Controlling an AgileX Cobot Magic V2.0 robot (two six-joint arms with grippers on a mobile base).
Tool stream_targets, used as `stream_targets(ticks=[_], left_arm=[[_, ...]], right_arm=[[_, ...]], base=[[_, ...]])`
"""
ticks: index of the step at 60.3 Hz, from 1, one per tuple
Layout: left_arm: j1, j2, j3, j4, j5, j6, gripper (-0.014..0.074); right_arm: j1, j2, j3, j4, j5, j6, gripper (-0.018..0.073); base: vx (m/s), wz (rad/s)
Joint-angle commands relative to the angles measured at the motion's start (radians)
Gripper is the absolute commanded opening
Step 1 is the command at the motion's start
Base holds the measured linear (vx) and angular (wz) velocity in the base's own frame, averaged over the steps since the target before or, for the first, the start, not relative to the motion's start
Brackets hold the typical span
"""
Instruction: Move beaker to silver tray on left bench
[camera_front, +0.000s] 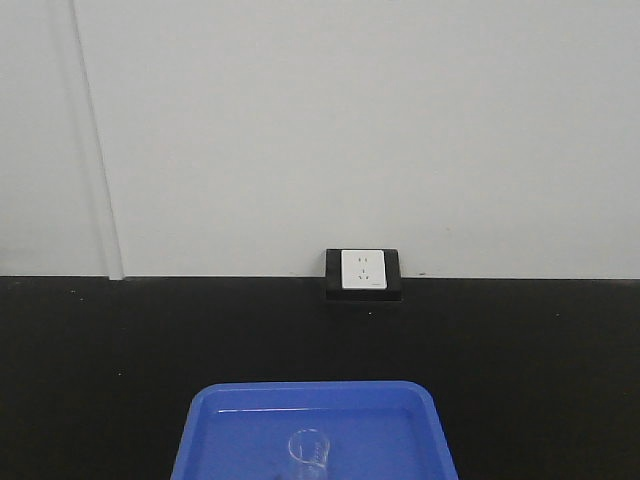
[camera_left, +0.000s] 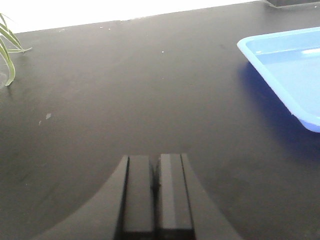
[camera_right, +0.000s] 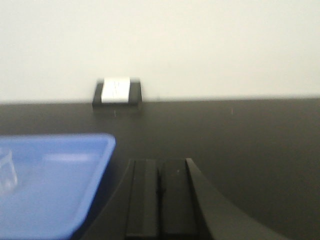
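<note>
Exterior front-facing view showed the beaker (camera_front: 308, 452) at six o'clock in the blue tray (camera_front: 200, 420); left claw (camera_left: 155, 165) and right claw (camera_right: 160, 167), both pressed together, might topple it unless spread first.

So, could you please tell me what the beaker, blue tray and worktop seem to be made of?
The beaker looks like clear glass: blue shows through. The blue tray seems glossy plastic, given soft highlights. The worktop is matte black; material unclear.

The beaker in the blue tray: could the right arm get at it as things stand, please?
Probably yes: the beaker stands uncovered in the blue tray, left of the shut right hand.
</note>
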Motion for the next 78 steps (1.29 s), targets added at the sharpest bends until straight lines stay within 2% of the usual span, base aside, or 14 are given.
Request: stream_targets(ticks=[1, 11, 26, 40, 58, 67, 72, 78], left_arm=[[-0.006, -0.007, 0.020, -0.003, -0.076, -0.002, 0.0001], [-0.006, -0.007, 0.020, -0.003, -0.076, -0.002, 0.0001], [-0.006, -0.007, 0.020, -0.003, -0.076, -0.002, 0.0001], [-0.006, -0.007, 0.020, -0.003, -0.076, -0.002, 0.0001], [-0.006, -0.007, 0.020, -0.003, -0.076, -0.002, 0.0001], [-0.006, -0.007, 0.020, -0.003, -0.076, -0.002, 0.0001], [-0.006, -0.007, 0.020, -0.003, -0.076, -0.002, 0.0001], [-0.006, -0.007, 0.020, -0.003, -0.076, -0.002, 0.0001]], right_arm=[[-0.005, 0.013, -0.084, -0.008, -0.160, -0.018, -0.0011], [-0.005, 0.218, -0.305, -0.003, -0.183, -0.028, -0.0011], [-0.005, 0.671, -0.571, -0.013, -0.381, -0.034, -0.0011], [-0.005, 0.913, -0.630, -0.008, -0.533, -0.016, -0.0010], [-0.005, 0.966, -0.630, -0.009, -0.462, 0.008, 0.0013], [-0.005, 0.966, -0.630, -0.009, -0.448, 0.008, 0.0111], [-0.005, 0.966, -0.630, -0.009, -0.443, 0.008, 0.0209], [-0.005, 0.966, -0.630, -0.009, -0.440, 0.008, 0.0383]], base=[[0.00, 0.00], [0.00, 0.00], [0.00, 0.00], [0.00, 0.00], [0.00, 0.00], [0.00, 0.00], [0.00, 0.00], [0.00, 0.00]])
